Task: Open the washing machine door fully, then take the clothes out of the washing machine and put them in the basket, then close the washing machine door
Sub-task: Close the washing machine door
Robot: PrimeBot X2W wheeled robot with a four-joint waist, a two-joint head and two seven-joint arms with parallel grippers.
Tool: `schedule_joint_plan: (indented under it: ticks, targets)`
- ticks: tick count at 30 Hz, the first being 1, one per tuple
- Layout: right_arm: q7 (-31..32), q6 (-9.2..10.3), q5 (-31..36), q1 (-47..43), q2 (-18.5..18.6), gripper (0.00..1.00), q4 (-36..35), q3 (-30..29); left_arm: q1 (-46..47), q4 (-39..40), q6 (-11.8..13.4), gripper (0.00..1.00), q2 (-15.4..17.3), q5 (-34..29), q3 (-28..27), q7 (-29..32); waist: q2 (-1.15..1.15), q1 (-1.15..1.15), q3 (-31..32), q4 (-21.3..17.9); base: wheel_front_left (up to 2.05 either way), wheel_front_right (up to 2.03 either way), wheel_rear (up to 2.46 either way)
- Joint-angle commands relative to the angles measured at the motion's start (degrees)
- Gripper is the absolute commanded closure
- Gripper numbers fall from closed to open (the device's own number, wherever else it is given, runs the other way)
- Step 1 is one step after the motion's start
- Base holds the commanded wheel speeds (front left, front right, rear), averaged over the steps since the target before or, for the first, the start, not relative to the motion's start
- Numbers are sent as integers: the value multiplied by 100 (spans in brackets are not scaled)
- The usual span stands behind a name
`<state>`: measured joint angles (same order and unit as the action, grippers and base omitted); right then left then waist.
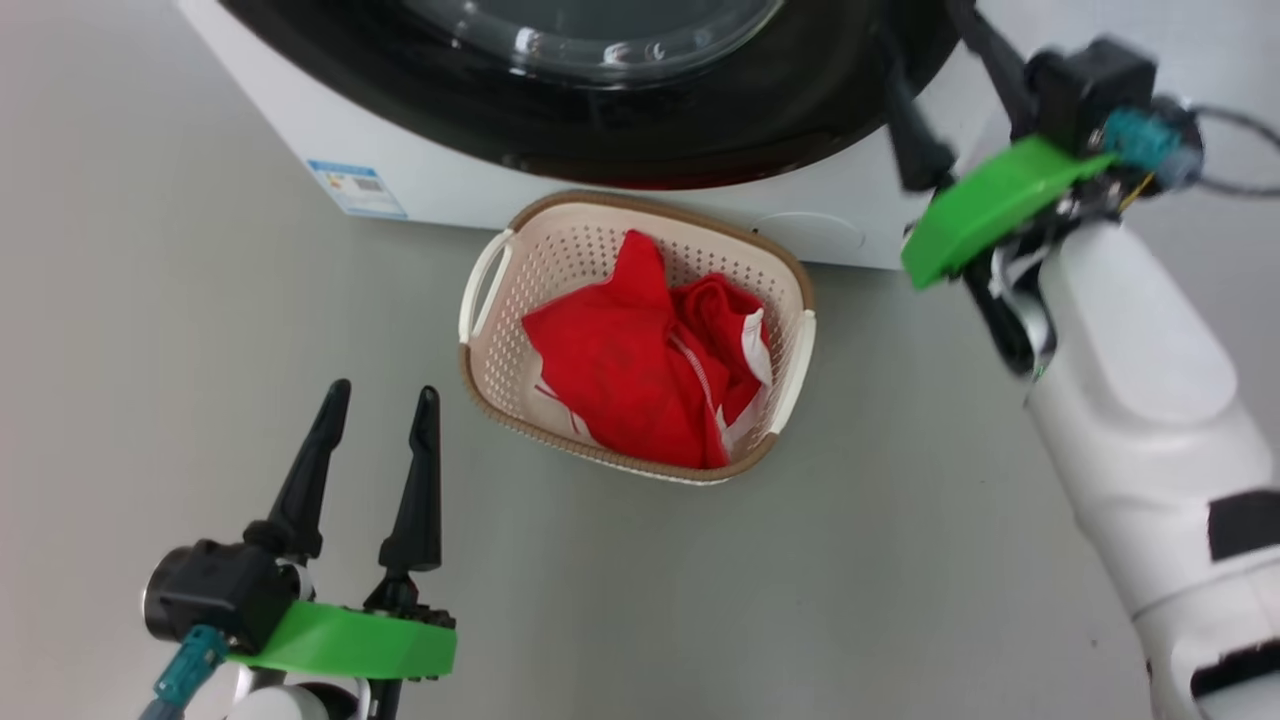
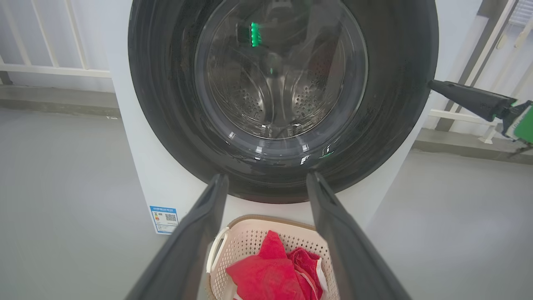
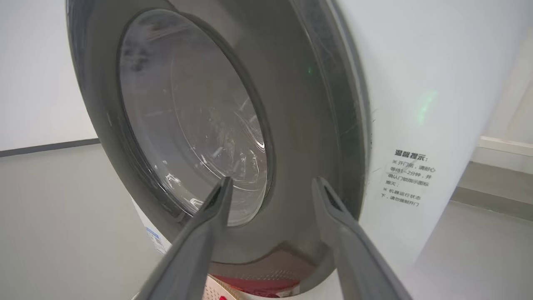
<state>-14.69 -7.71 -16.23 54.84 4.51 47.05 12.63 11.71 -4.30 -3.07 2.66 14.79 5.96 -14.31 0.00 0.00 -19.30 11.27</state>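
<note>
The washing machine stands at the top with its door lying flat against the white front; through the glass I see the steel drum. On the floor just in front sits the basket, and the red clothes lie bunched inside it. My left gripper hovers open and empty left of the basket, pointing at the machine. My right gripper is raised at the door's right rim, open with nothing between its fingers; the door rim is just beyond its tips.
Grey floor spreads around the basket. A blue label marks the machine's lower left corner, and a printed notice is on its right side. A white railing runs behind the machine.
</note>
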Motion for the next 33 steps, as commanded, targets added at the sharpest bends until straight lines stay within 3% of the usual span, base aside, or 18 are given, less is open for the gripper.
schedule_joint_plan:
  ticks: [1,10,21,33]
  targets:
    - [-31,22,16,-169,-152,0,-221,119,-9,99,-13,0,55,40,-202,-69,0,0,186,-180,0,0,0]
    - [-31,22,449,-1428,-70,0,-981,47,-52,-90,-66,0,63,195,-177,-63,0,0,599,-599,0,0,0]
    - [-31,22,664,-3169,-34,0,-2545,-966,-237,-436,-170,0,143,297,-96,-66,0,0,1304,-923,0,0,0]
    - [-31,22,661,-4288,-59,0,-3386,-1490,-644,-432,-74,0,310,227,-223,-68,0,0,1876,-1235,0,0,0]
